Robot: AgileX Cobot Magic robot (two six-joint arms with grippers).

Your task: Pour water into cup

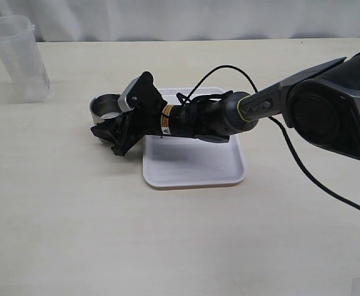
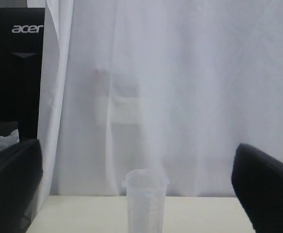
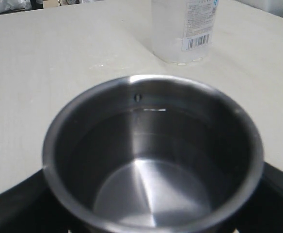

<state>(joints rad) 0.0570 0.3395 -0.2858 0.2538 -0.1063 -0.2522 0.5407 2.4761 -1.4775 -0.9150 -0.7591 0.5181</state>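
Steel cup sits on the counter just left of the white tray, with the right jaws flanking it; I cannot tell whether they pinch it. Left jaws are spread, empty. Likely step: securing the cup. Next, grasp the measuring container, farther left of the tray.

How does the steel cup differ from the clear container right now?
The cup is short, opaque brushed metal; the container is tall, transparent plastic. The cup sits between the fingers of the right gripper; the container stands alone, ungripped. Both are upright and open-topped.
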